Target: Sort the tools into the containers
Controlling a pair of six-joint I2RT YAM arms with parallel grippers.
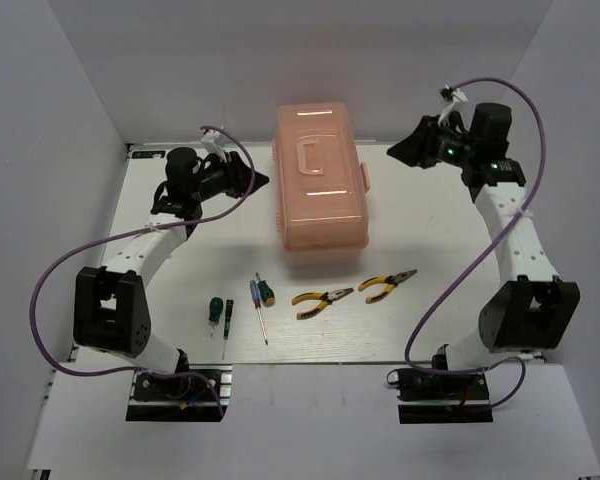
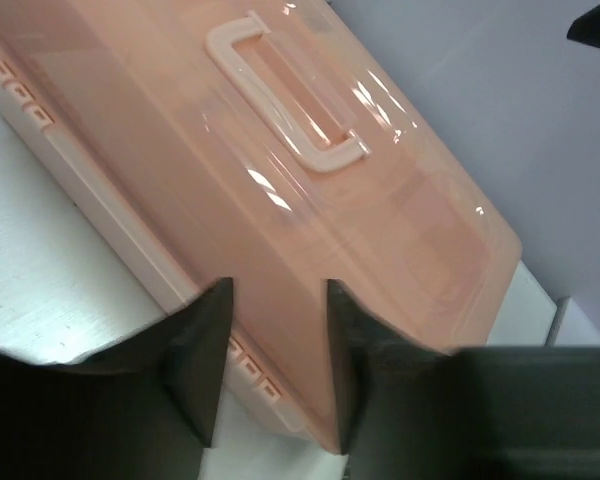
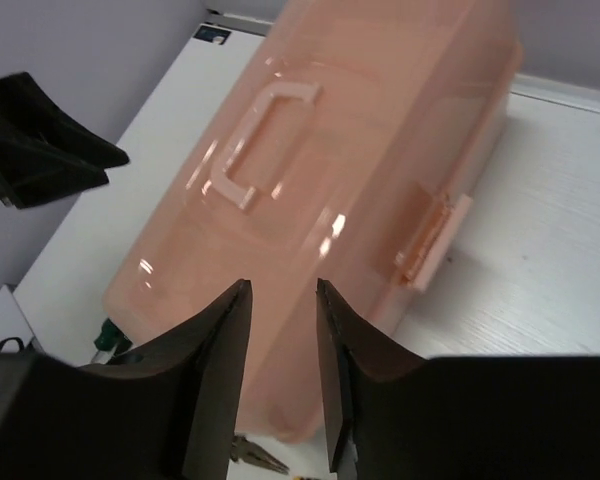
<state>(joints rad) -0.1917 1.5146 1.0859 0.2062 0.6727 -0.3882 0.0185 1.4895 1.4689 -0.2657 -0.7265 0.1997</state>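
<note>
The peach-pink toolbox (image 1: 320, 200) stands shut mid-table, lid handle (image 1: 310, 155) on top, latch (image 1: 366, 178) on its right side. In front of it lie three green screwdrivers (image 1: 217, 313), a blue screwdriver (image 1: 260, 296) and two yellow-handled pliers (image 1: 322, 300) (image 1: 387, 284). My left gripper (image 1: 258, 181) hovers open and empty at the box's left side (image 2: 277, 330). My right gripper (image 1: 398, 152) hovers open and empty to the right of the box (image 3: 280, 340), above the latch (image 3: 430, 235). The toolbox fills both wrist views (image 2: 310, 200) (image 3: 360, 130).
White walls close in the table on the left, back and right. The left arm's purple cable (image 1: 55, 270) loops out to the left; the right arm's cable (image 1: 450, 290) hangs over the table's right part. A plier tip (image 3: 255, 455) shows under the right fingers.
</note>
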